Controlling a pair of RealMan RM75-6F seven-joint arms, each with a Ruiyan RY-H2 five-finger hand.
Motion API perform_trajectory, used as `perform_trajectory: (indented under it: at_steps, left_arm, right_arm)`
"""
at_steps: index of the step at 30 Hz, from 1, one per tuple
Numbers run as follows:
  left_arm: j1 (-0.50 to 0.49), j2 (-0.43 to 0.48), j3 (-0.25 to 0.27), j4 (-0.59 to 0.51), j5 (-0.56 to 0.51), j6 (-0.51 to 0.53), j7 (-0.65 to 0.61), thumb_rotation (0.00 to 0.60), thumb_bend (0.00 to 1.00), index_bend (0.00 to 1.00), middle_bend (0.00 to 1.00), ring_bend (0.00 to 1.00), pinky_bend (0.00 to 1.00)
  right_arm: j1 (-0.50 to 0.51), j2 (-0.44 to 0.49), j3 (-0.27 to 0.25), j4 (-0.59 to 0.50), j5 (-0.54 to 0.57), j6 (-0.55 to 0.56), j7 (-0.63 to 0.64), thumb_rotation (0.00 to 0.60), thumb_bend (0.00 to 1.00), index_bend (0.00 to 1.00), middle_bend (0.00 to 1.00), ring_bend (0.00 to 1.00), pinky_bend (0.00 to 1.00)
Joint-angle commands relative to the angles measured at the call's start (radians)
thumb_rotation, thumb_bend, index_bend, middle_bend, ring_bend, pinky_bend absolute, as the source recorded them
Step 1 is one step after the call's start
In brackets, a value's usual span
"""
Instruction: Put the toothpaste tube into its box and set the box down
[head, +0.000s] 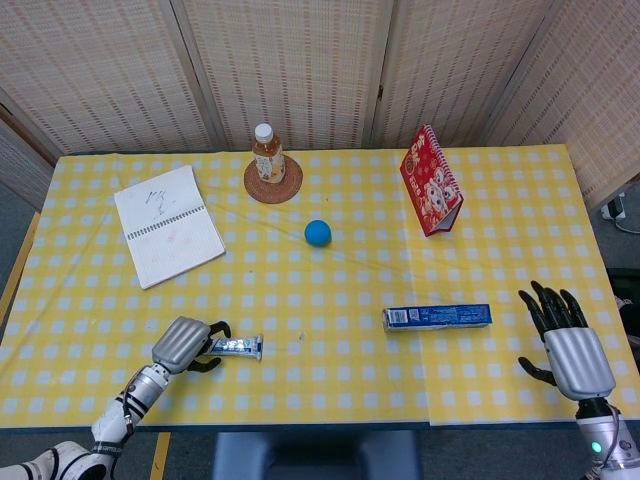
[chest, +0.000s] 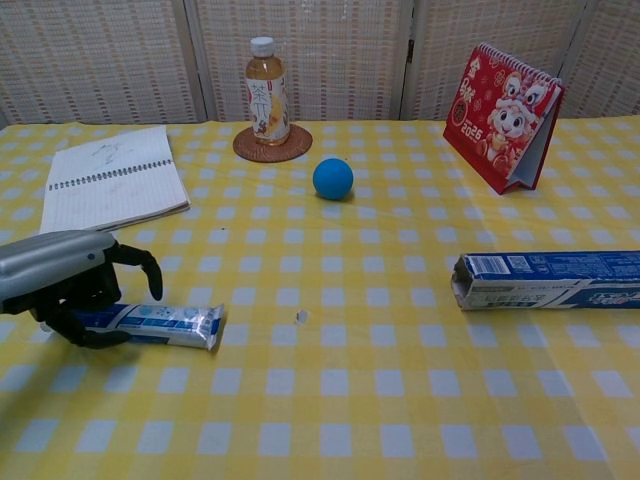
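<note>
The red desk calendar (chest: 505, 112), standing behind the toothpaste box (chest: 548, 280), bears the year "2026" in gold on its lower left corner. The bottle (chest: 267, 90), left of the calendar, carries a large Chinese character for tea on its label. Print on the box and on the toothpaste tube (chest: 150, 321) is too small to read.
</note>
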Motion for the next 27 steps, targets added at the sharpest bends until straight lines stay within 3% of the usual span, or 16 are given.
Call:
perform_trajectory:
  at_steps: [1, 20, 27]
  left_arm:
    - [-0.008, -0.008, 0.0, 0.003, -0.006, -0.007, 0.0, 0.6, 0.32, 0.42, 1.0, 1.0, 1.0]
    - [-0.056, -0.056, -0.008, 0.063, -0.075, -0.064, -0.016, 0.6, 0.32, 0.41, 1.0, 1.0, 1.0]
    - [-0.067, -0.067, 0.002, 0.083, -0.067, -0.068, -0.046, 0.6, 0.32, 0.48, 1.0, 1.0, 1.0]
  right_arm:
    - [0.0, 0.001, 0.0, -0.001, 0.001, 0.0, 0.001, 0.6, 0.21, 0.0, 0.0, 0.0, 0.0]
    - [-0.001, 0.006, 0.004, -0.001, 0.011, 0.003, 0.011, 0.6, 0.21, 0.0, 0.0, 0.0, 0.0]
    - [-0.002, 0.004, 0.006, 0.0, 0.017, 0.005, 0.006, 0.6, 0.21, 0.0, 0.0, 0.0, 0.0]
